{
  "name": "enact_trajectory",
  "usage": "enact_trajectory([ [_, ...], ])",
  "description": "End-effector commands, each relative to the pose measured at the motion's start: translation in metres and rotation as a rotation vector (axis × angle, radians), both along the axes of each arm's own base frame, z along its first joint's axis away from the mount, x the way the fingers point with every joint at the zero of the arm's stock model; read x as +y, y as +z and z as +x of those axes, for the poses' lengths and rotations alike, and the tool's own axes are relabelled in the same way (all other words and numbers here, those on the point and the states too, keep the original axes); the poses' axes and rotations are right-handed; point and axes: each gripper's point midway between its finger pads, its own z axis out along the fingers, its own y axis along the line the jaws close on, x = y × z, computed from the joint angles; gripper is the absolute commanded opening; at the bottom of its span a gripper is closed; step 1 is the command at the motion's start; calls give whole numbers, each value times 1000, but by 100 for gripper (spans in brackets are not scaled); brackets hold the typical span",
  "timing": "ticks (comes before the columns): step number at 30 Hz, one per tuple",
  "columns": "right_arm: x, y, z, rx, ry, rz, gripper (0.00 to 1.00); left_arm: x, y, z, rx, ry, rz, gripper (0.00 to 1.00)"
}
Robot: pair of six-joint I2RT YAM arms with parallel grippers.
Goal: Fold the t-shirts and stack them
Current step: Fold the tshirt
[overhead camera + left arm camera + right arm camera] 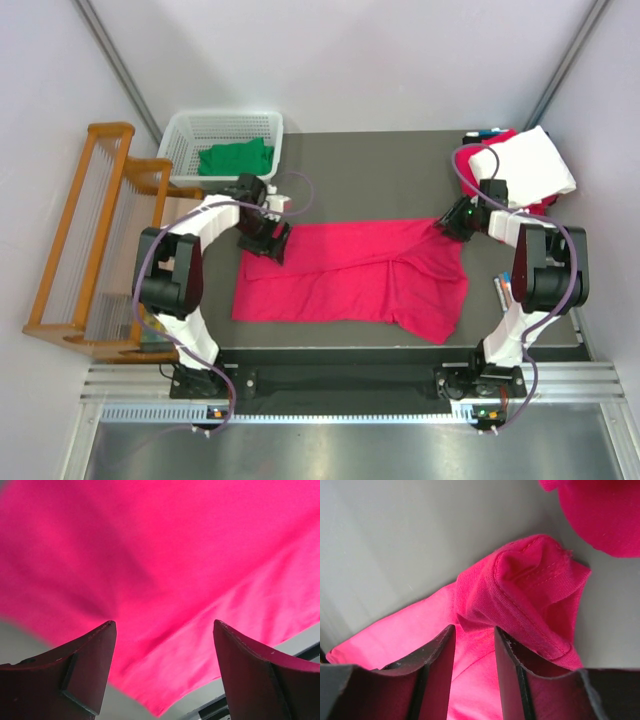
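Observation:
The crimson-pink t-shirt (340, 275) lies spread across the dark table, its right side creased and hanging lower. My left gripper (262, 240) hovers at its upper left corner, and the left wrist view shows the jaws wide open (165, 622) above the pink cloth (160, 555). My right gripper (447, 225) is at the upper right corner. Its jaws (474, 628) stand narrowly apart astride the cloth, with the bunched sleeve hem (530, 575) just past the tips. The green t-shirt (235, 158) sits in the basket. The white t-shirt (525, 165) lies folded at the back right.
A white lattice basket (225, 128) stands at the back left, with a wooden rack (90, 240) outside the table's left edge. Red cloth (500, 138) shows under the white shirt. Small pens (503, 290) lie at the table's right edge.

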Motion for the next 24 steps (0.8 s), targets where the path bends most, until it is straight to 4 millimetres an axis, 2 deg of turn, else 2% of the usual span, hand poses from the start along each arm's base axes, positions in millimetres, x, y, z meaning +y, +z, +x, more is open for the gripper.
enact_trajectory([
  [1,1,-7,-9,25,26,-18,38,30,2,-4,45,88,-18,82],
  [5,1,-8,-9,28,24,-16,38,29,-4,-26,82,61,-25,82],
  [8,2,-6,-8,26,21,-13,37,32,-12,-35,111,59,-13,81],
  [12,1,-4,-8,25,21,-18,37,37,-15,-37,95,65,15,81],
  [17,1,-7,-11,35,27,-24,37,70,-14,-24,35,131,100,82],
  [19,1,-8,-12,37,27,-23,37,90,-19,-21,44,169,134,82],
  [23,1,-6,-11,35,28,-24,36,116,-28,-18,61,223,152,81],
  [24,1,-7,-12,36,30,-25,36,116,-27,-19,67,221,150,81],
])
